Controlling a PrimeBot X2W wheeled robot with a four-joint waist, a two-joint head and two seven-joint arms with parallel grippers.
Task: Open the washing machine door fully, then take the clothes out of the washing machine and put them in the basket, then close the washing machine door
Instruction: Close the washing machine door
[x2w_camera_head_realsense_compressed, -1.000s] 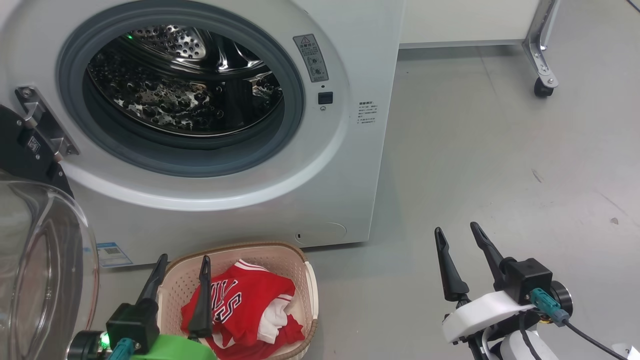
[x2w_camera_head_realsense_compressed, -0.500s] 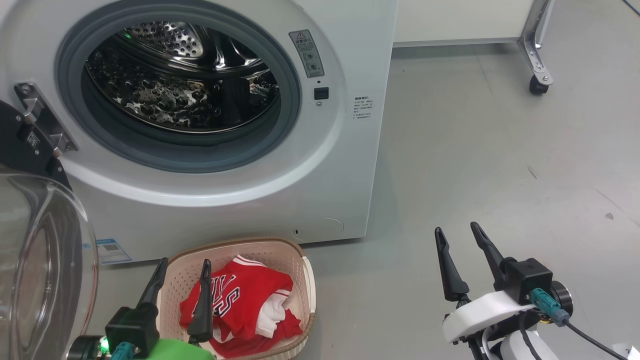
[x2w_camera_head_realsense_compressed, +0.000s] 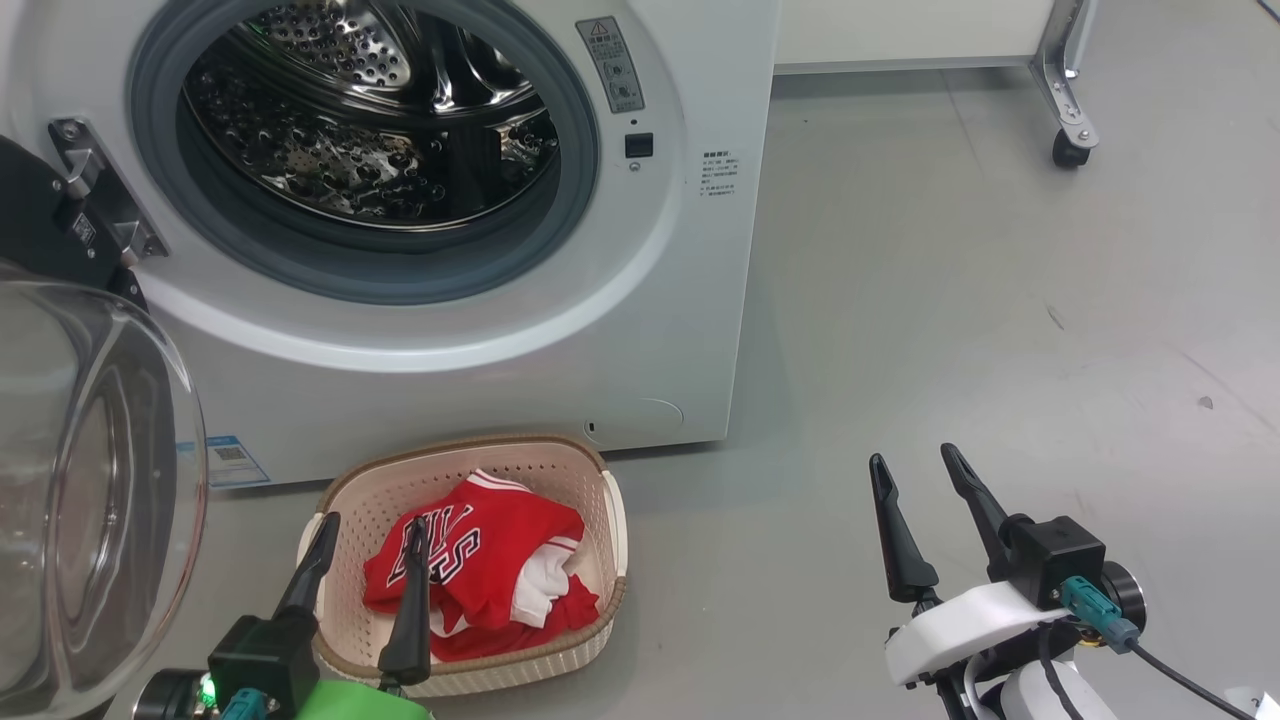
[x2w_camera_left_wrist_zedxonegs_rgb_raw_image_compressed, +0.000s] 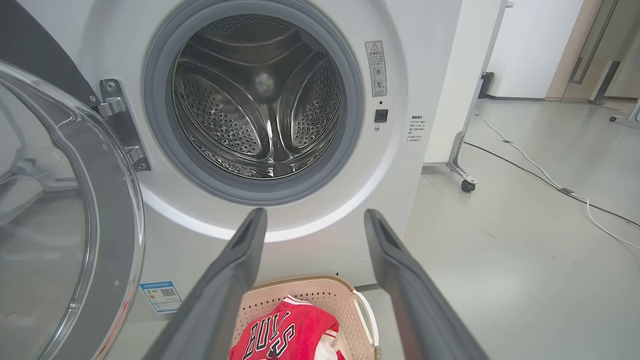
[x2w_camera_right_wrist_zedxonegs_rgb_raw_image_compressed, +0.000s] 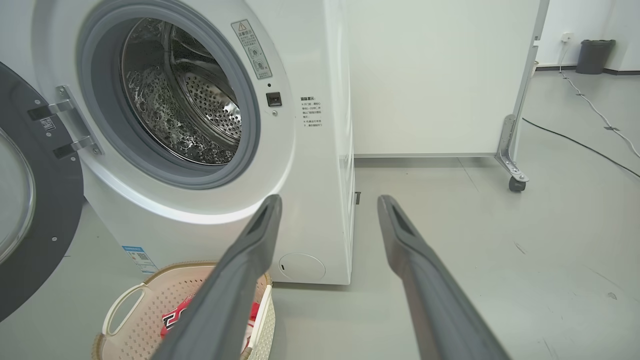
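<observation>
You see the left hand (x2w_camera_head_realsense_compressed: 374, 522) spread wide by the basket (x2w_camera_head_realsense_compressed: 612, 500), the right hand (x2w_camera_head_realsense_compressed: 914, 457) spread wide over the floor (x2w_camera_head_realsense_compressed: 950, 300). The clothes (x2w_camera_head_realsense_compressed: 490, 565) lie inside the basket; the washing machine door (x2w_camera_head_realsense_compressed: 90, 480) stands open.

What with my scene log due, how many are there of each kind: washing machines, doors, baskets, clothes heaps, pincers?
washing machine: 1
washing machine door: 1
basket: 1
clothes, one red heap: 1 (garments in it cannot be counted)
pincers, left pincer and right pincer: 2
Total: 6
</observation>
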